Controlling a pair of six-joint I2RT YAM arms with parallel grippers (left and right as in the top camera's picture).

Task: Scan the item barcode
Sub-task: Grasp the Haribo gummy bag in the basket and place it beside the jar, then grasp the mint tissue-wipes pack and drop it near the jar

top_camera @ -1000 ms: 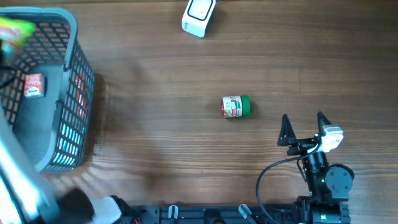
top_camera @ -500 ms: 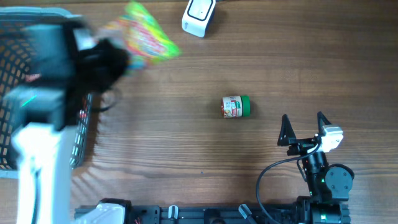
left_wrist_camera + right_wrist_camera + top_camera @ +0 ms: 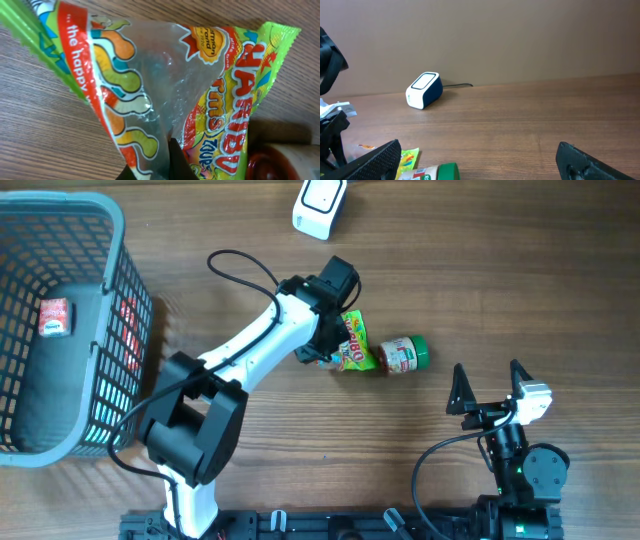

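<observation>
- Clamped on candy bag with left gripper, low over bench, touching jar.
- Held at one edge, probably to keep print exposed for scanner, against jar.
- Parked with right gripper spread wide, empty, out of the way.

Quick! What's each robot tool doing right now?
Left tool: closed, holding the candy bag.
Right tool: open, holding nothing.
</observation>
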